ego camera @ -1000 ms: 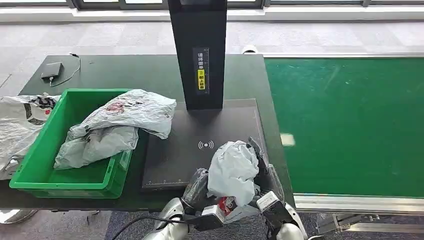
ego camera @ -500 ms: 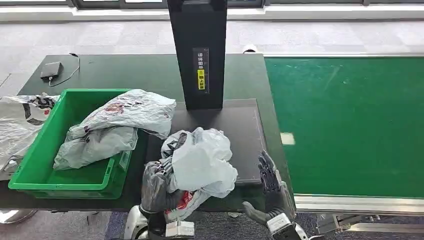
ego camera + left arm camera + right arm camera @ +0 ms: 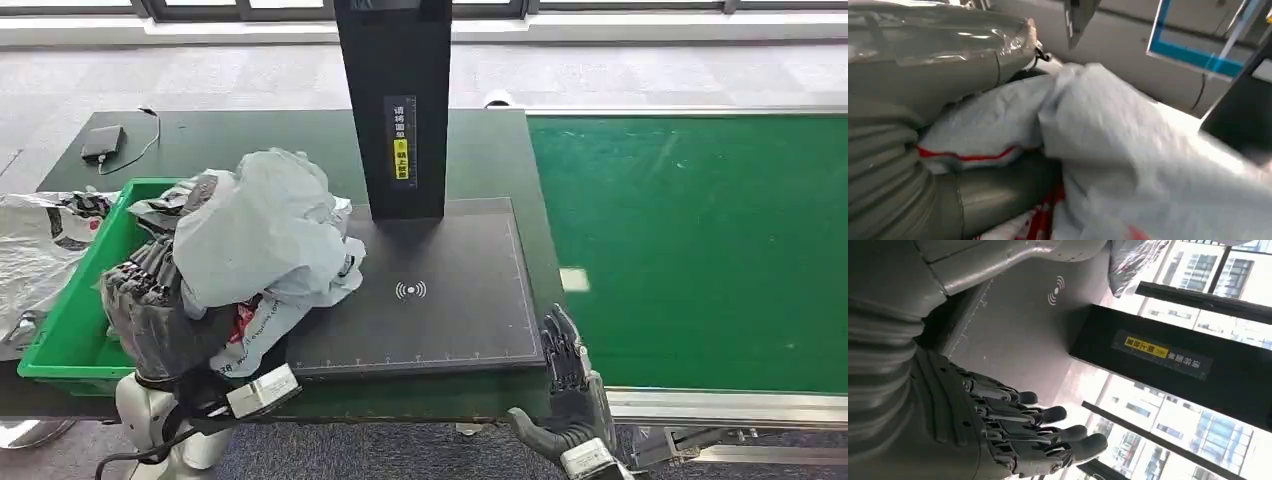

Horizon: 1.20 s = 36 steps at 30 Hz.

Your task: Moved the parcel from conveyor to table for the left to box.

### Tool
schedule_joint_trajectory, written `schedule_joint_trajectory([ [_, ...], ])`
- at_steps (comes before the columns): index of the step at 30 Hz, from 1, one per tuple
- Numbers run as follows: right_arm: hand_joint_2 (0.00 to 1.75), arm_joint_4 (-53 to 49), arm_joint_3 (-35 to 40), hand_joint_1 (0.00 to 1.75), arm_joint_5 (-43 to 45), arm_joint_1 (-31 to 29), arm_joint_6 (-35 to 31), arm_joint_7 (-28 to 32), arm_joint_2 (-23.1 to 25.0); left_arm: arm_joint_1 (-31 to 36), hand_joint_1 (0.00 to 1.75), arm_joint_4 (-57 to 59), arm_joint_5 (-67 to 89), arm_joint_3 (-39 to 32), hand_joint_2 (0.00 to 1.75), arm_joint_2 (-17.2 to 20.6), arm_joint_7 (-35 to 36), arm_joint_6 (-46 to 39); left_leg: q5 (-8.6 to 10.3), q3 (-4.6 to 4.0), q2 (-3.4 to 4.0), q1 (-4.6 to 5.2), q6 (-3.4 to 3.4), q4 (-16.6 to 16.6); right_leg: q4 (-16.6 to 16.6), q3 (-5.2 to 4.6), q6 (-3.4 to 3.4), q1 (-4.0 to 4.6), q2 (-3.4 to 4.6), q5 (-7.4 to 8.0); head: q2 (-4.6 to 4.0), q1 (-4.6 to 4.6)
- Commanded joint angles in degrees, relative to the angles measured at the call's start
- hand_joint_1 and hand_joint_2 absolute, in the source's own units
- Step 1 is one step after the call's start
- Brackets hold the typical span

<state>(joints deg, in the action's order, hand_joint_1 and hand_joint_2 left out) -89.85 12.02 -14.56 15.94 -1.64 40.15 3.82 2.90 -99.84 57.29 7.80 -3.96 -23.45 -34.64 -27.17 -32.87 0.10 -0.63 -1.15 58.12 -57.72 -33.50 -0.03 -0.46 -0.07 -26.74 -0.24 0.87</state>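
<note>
My left hand point(image 3: 150, 315) holds a crumpled grey-white plastic parcel point(image 3: 265, 225) with red print, lifted over the right end of the green box point(image 3: 60, 345). In the left wrist view the same parcel point(image 3: 1128, 150) lies against my left hand point(image 3: 923, 165), thumb underneath. My right hand point(image 3: 565, 385) is empty at the table's front right corner, fingers apart and pointing up. The right wrist view has that right hand point(image 3: 1013, 435) spread beside the dark scanner pad point(image 3: 1018, 330).
The black scanner pad point(image 3: 430, 290) with its upright black post point(image 3: 395, 105) fills the table's middle. The green conveyor belt point(image 3: 700, 240) runs on the right. Other grey bags point(image 3: 40, 245) lie left of the box. A small black device point(image 3: 103, 140) sits at the far left corner.
My left hand has carried the parcel leftward from the table's front edge to above the green box. My right hand has let go and drawn back toward the front right corner.
</note>
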Motion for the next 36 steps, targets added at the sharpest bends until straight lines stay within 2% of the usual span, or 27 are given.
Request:
schedule_joint_trajectory([
  [1,1.75,0.65,-2.87,0.0,0.14,-1.05,1.3,-0.15,1.81,8.19,1.75,3.91,0.95,-6.29,1.75,4.45,4.14,-0.17,0.14,0.32,-0.07,0.04,0.12,-0.39,0.41,0.36,0.02,-0.02,-0.07,0.12,0.0,0.0],
  [3,1.75,1.54,-2.04,0.0,0.35,-1.76,2.2,-0.15,1.69,16.44,1.75,10.98,-0.24,-11.82,1.75,7.65,6.94,2.09,0.08,0.03,-0.14,0.0,0.04,-0.08,0.07,0.09,-0.01,0.0,-0.13,0.03,0.0,0.0],
  [5,1.75,2.41,-1.23,0.0,0.63,-2.42,2.49,-0.15,1.44,21.75,1.75,16.49,-0.26,-15.78,1.75,9.74,8.13,3.18,0.25,0.07,-0.23,-0.01,0.01,-0.21,0.14,0.13,-0.07,0.02,-0.22,0.15,-0.02,0.02],
  [6,1.75,3.64,-0.38,0.0,1.2,-3.72,2.8,-0.15,1.06,26.9,1.75,22.49,1.04,-19.1,1.75,12.31,10.17,4.78,0.13,-0.07,-0.15,-0.02,-0.03,-0.02,-0.02,-0.02,-0.06,0.03,-0.15,0.07,0.0,0.0],
  [7,1.75,4.34,-0.07,0.0,1.52,-4.37,2.96,-0.15,0.86,30.05,1.75,26.2,0.27,-20.85,1.75,13.23,10.47,5.78,0.18,-0.01,-0.15,-0.02,-0.02,-0.1,0.04,0.03,-0.06,0.03,-0.15,0.12,0.0,0.02],
  [11,1.75,4.34,-0.07,0.0,1.52,-4.37,2.96,-0.15,0.86,30.05,1.75,26.2,0.27,-20.85,1.75,13.23,10.47,5.78,0.19,-0.07,-0.15,-0.02,-0.03,-0.06,-0.02,-0.02,-0.07,0.03,-0.15,0.11,-0.02,0.02],
  [12,1.75,5.24,0.05,0.0,1.66,-5.17,3.07,-0.15,0.87,32.78,1.75,29.12,0.12,-22.1,1.75,14.14,10.97,6.86,0.22,-0.06,-0.15,-0.02,-0.03,-0.09,0.0,-0.02,-0.09,0.03,-0.15,0.14,-0.02,0.02],
  [13,1.75,5.24,0.05,0.0,1.66,-5.17,3.07,-0.15,0.87,32.78,1.75,29.12,0.12,-22.1,1.75,14.14,10.97,6.86,0.27,-0.04,-0.15,-0.03,-0.04,-0.12,0.01,-0.01,-0.1,0.03,-0.15,0.17,0.0,0.0],
  [14,1.75,6.66,0.7,0.0,2.06,-6.17,3.26,-0.15,0.61,36.85,1.75,37.41,5.25,-25.21,1.75,16.6,13.74,6.14,0.2,-0.04,-0.03,-0.05,-0.1,-0.01,-0.1,-0.08,-0.16,0.06,-0.04,0.16,0.0,0.0],
  [16,1.75,6.66,0.7,0.0,2.06,-6.17,3.26,-0.15,0.61,36.85,1.75,37.41,5.25,-25.21,1.75,16.6,13.74,6.14,0.35,-0.01,0.13,-0.21,-0.36,-0.09,-0.1,-0.17,-0.38,0.21,0.11,0.31,0.0,0.0],
  [36,1.75,6.67,0.78,0.0,2.13,-5.96,3.33,-0.15,0.52,35.53,1.75,37.92,4.74,-26.07,1.75,16.16,14.01,6.04,0.35,-0.06,0.05,-0.24,-0.33,-0.14,-0.07,-0.2,-0.4,0.21,0.09,0.3,0.0,0.0],
])
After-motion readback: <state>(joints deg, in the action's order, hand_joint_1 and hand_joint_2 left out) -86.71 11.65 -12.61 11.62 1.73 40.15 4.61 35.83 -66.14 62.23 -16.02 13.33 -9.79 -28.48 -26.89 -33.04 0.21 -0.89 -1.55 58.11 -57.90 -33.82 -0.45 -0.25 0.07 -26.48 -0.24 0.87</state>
